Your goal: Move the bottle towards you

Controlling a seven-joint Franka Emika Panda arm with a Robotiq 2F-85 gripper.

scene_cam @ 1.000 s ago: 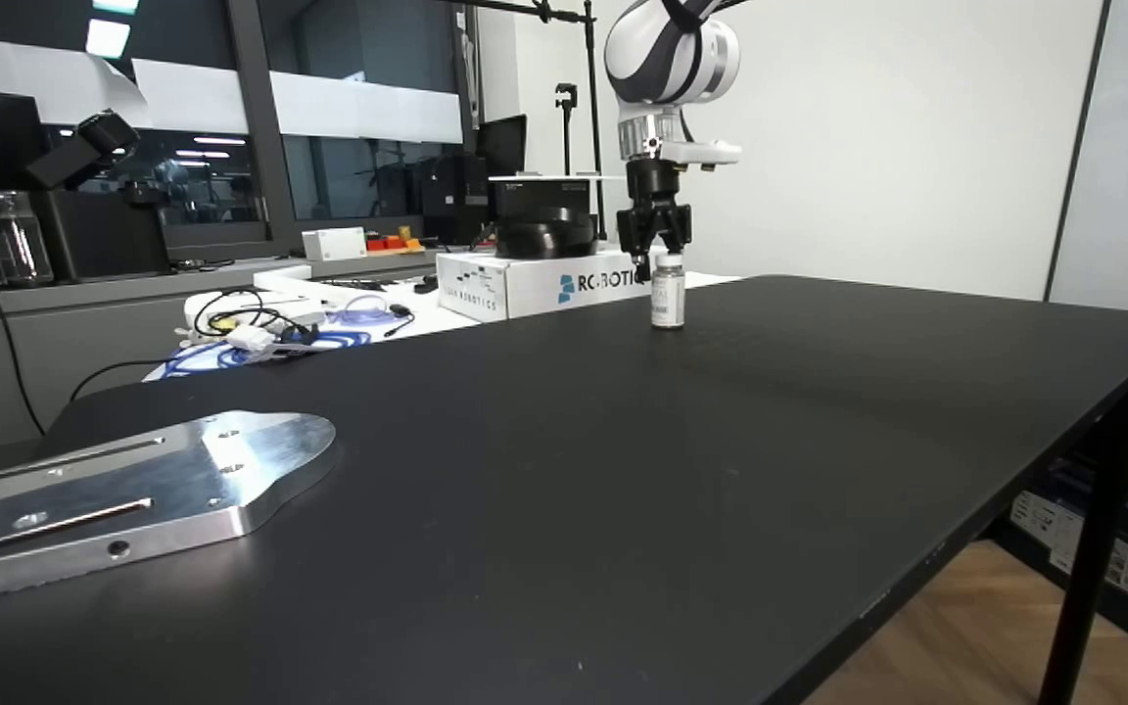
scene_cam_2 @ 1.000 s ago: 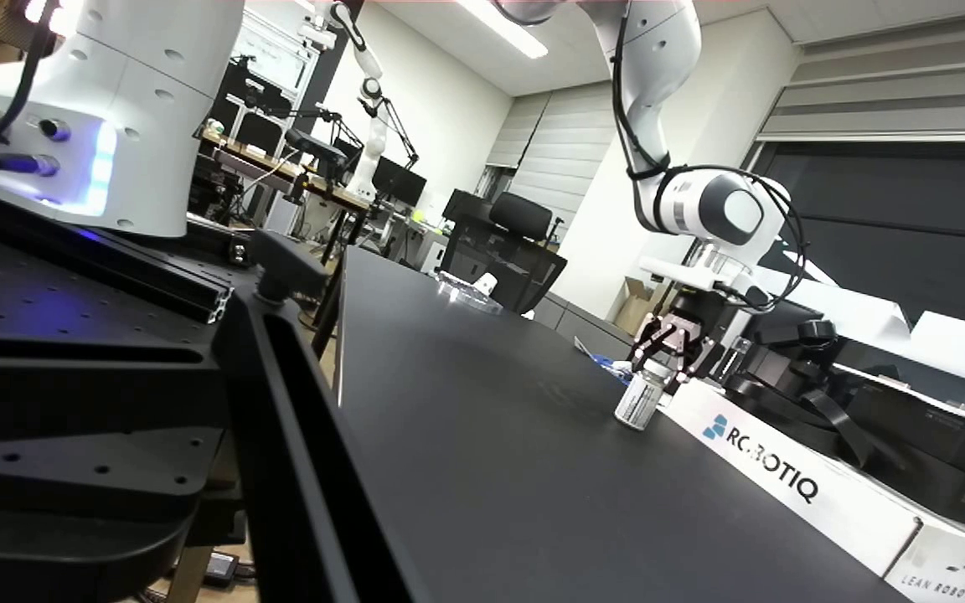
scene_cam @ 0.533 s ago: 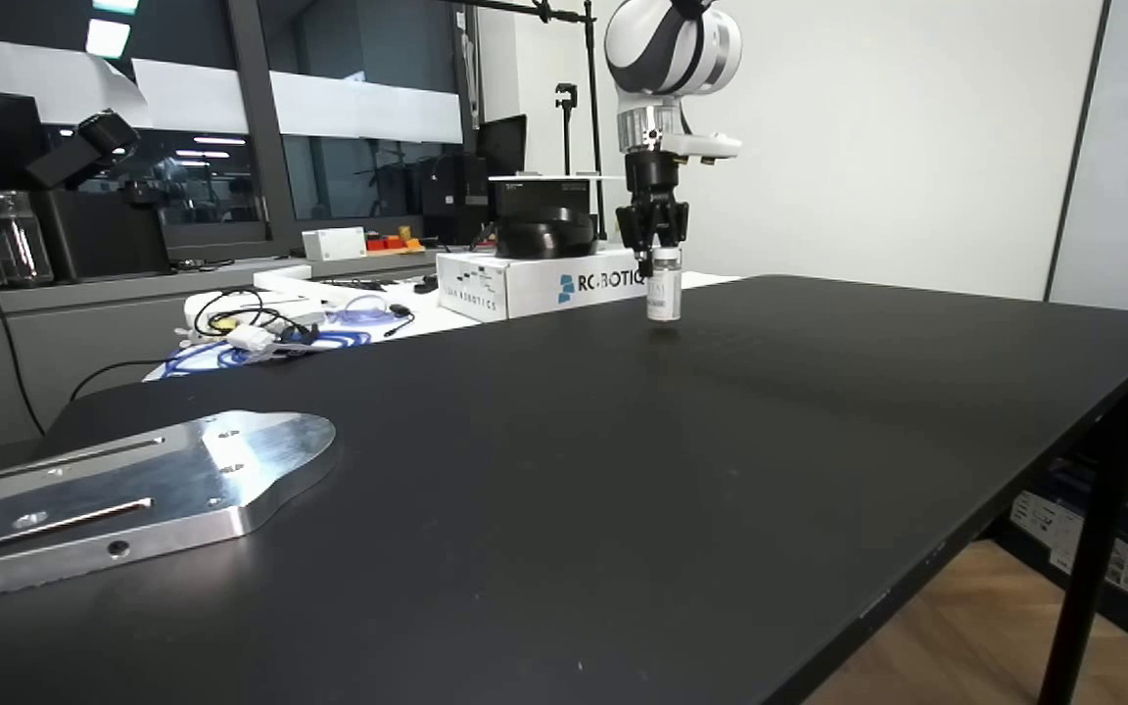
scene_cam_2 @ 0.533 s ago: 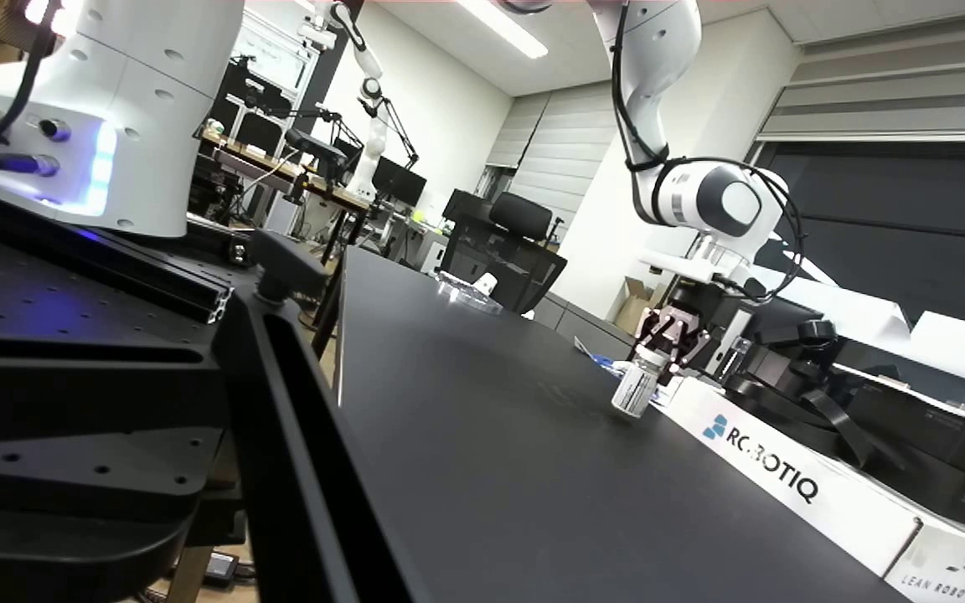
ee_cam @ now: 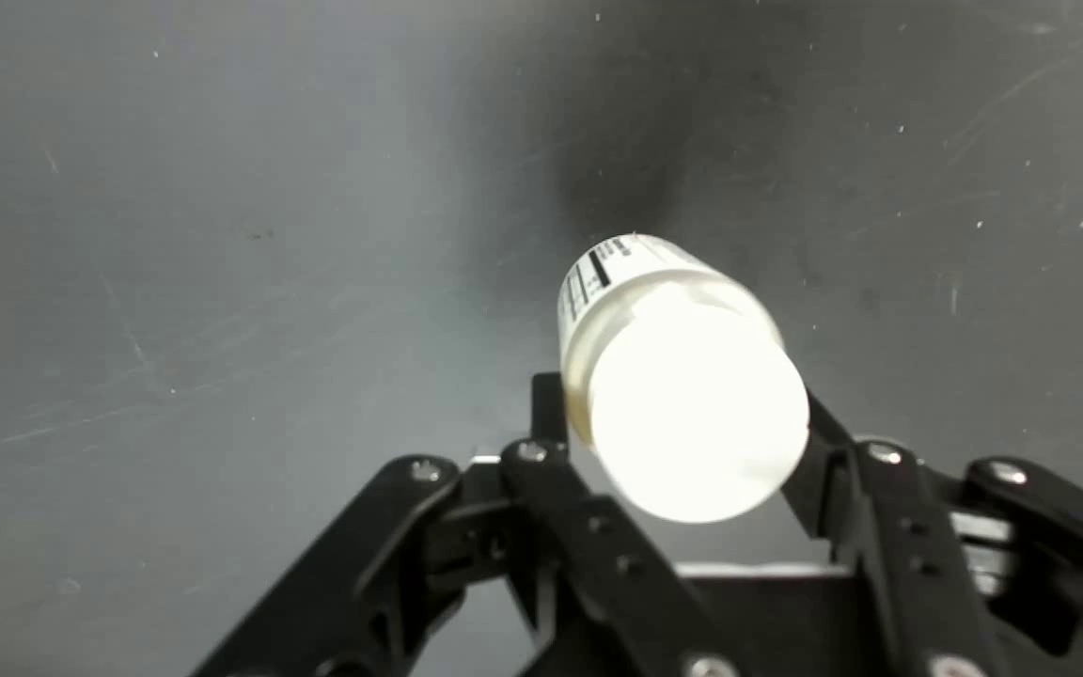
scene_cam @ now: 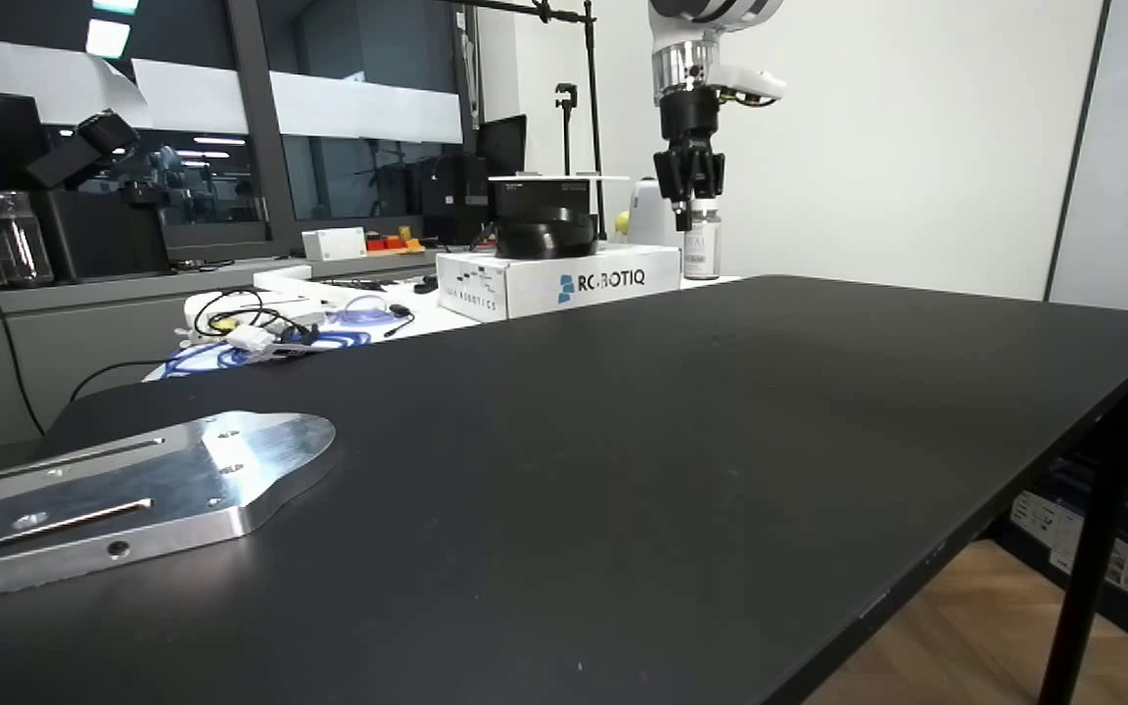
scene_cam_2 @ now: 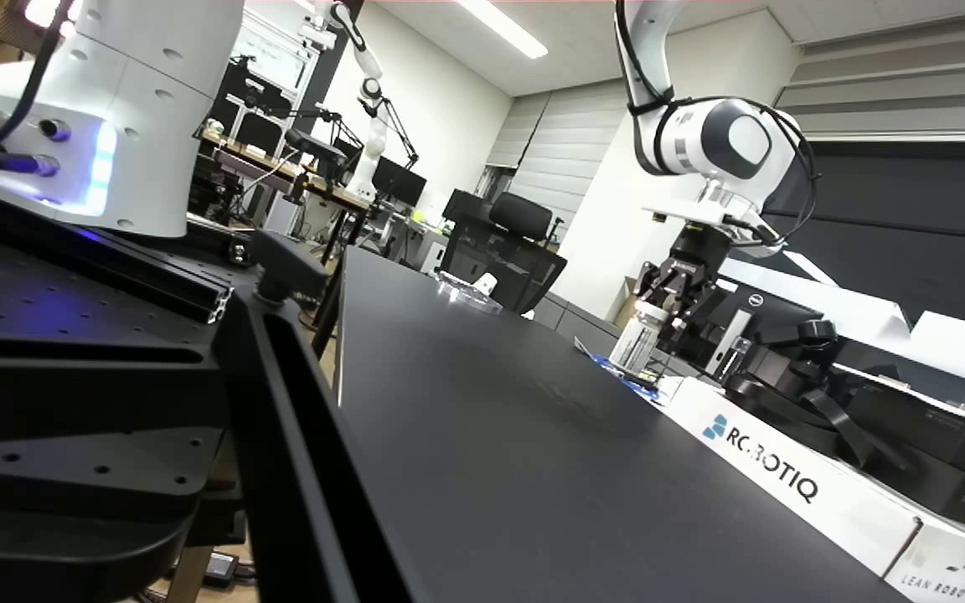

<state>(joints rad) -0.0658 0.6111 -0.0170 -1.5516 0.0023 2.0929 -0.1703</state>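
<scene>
black table (scene_cam: 564, 470), white bottle (scene_cam: 702, 247) higher than before, held in pincer (ee_cam: 682, 428)

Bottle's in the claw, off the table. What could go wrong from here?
The claw grips the bottle only near its top, so it might slip or swing. The bottle hangs above the black table, so opening early could drop and topple it. Drifting past the table's edge could bump it into the white Robotiq box.

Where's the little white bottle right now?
The bottle is held in the gripper above the black table; in an exterior view it shows right of centre, just right of the white ROBOTIQ box.
</scene>
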